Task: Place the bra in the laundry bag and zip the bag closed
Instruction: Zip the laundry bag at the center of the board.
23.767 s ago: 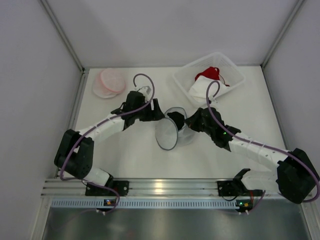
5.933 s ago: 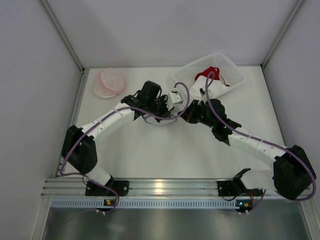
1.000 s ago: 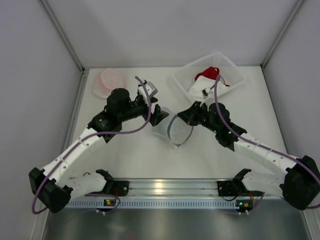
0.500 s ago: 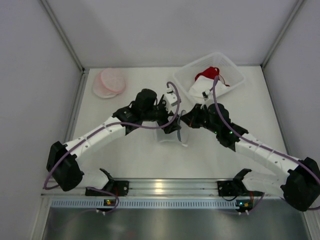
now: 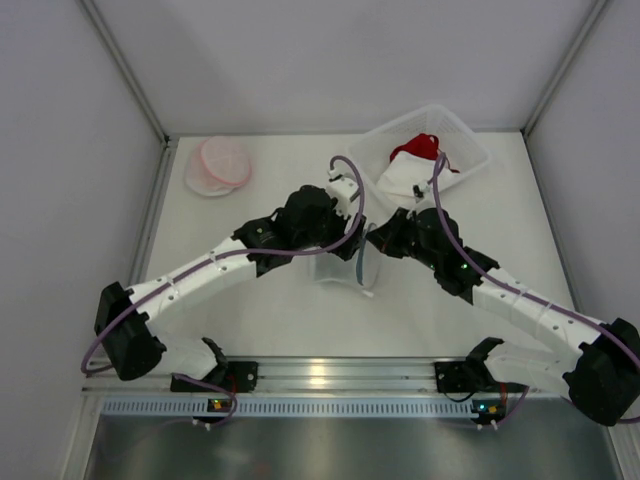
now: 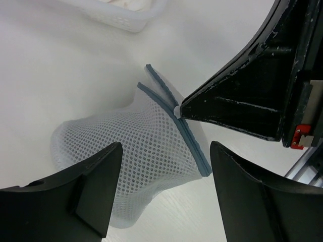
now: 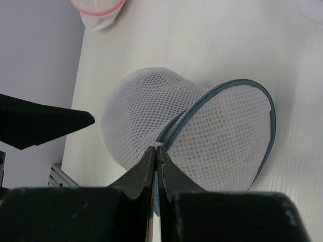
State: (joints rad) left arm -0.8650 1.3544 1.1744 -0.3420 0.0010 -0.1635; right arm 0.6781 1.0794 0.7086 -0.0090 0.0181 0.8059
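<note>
pinching the laundry bag point(image 7: 136, 116) at its rim, the right gripper point(image 7: 156, 151) is clamped; left gripper point(image 6: 165, 154) gapes above.

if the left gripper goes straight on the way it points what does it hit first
Most likely the mesh laundry bag: its netted body lies straight ahead of the left gripper, between the open jaws. How near is hard to judge.

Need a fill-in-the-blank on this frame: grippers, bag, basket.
1. The right gripper is ___ on the bag.
2. The left gripper is ___, straddling the bag.
3. The basket holds a red and a ___ garment.
4. The pink item lies ___ the bag.
Missing: shut; open; white; outside.
</note>
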